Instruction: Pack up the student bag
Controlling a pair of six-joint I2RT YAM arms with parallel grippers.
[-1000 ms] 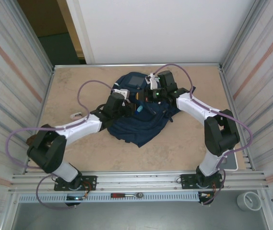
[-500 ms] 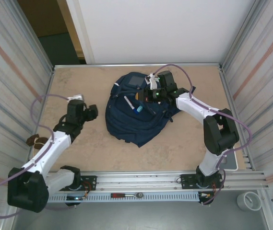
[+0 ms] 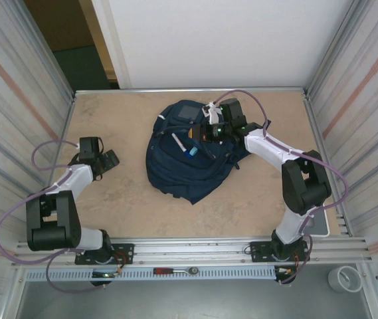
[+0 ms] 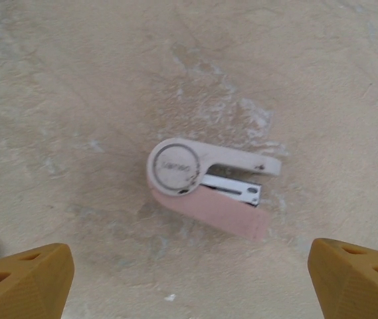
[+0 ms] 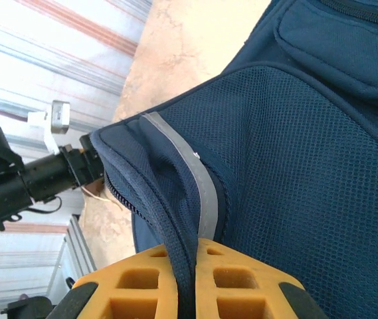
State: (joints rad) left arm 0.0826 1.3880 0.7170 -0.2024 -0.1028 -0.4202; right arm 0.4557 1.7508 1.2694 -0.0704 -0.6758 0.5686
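Note:
The navy student bag (image 3: 189,166) lies in the middle of the table with its mouth held open. A white pen (image 3: 177,141) and a blue-capped item (image 3: 192,151) rest in the opening. My right gripper (image 3: 210,130) is at the bag's far rim, shut (image 5: 196,269) on the zipped edge of the bag (image 5: 295,133) beside a grey reflective stripe. My left gripper (image 3: 102,159) hangs open over the left side of the table. In the left wrist view a pink and white stapler (image 4: 205,186) lies flat on the table, just ahead of the gap between the wide-apart orange fingertips (image 4: 22,279).
Corrugated metal walls close in both sides and a white panel the back. A ratchet tool (image 3: 175,271) lies on the front rail and a tape roll (image 3: 345,279) sits outside at the lower right. A white pad (image 3: 321,227) lies by the right arm's base.
My left arm swung left from the bag's mouth to the table's left side and its gripper opened. The pen and blue-capped item now show in the bag. The right gripper held still.

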